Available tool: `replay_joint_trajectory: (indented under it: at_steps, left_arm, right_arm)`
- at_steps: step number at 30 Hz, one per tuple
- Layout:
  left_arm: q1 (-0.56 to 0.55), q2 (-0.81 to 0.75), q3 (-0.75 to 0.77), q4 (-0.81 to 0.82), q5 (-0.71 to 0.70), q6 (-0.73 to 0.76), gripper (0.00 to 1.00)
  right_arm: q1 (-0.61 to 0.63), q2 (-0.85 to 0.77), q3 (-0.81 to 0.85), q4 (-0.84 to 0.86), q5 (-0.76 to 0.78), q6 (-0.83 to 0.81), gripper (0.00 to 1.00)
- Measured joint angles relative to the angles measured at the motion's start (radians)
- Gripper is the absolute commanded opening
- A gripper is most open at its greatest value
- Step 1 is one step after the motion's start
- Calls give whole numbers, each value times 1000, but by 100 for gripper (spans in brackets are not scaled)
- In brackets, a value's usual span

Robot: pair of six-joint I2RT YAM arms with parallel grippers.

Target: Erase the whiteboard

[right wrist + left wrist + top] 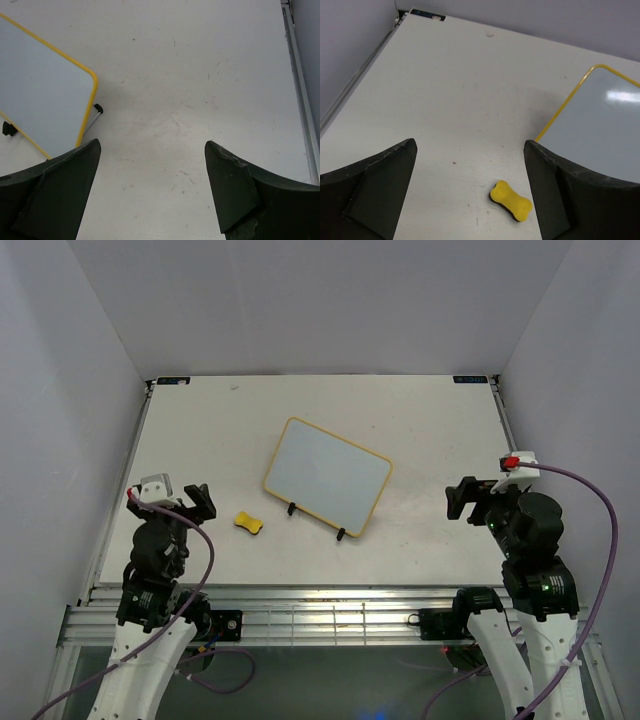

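Black and spread wide with nothing between its fingers, the left gripper [192, 502] hovers over the pale surface [200, 430] near its left side. Just to its right lies the small yellow bone-shaped sponge eraser [249, 524], flat on the surface, near the board's lower left edge but apart from it, and held by neither arm. In the middle stands the whiteboard [327, 476], a small rectangular white panel with rounded corners and a thin yellow frame, turned at an angle and propped on a thin silver wire stand [292, 508] whose feet show at its near edge. In all three views its face reads as plain white, with only a glare patch in the left wrist view and no writing that can be made out. Well to the right, the right gripper [462, 500] also hangs spread and empty above bare surface, apart from the board. Judged from this, the wiping looks finished: the board is clean and the eraser is set down, so little or nothing seems left to do.
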Motion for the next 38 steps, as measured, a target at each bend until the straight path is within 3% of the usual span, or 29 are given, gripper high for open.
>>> replay_joint_trajectory:
  at_steps: [6, 38]
  left_arm:
    - [0, -98, -35, 55, 23, 52, 98]
    - [0, -82, -42, 75, 49, 63, 98]
  right_arm:
    - [8, 3, 0, -7, 34, -29, 90]
    - [59, -32, -72, 3, 117, -71, 90]
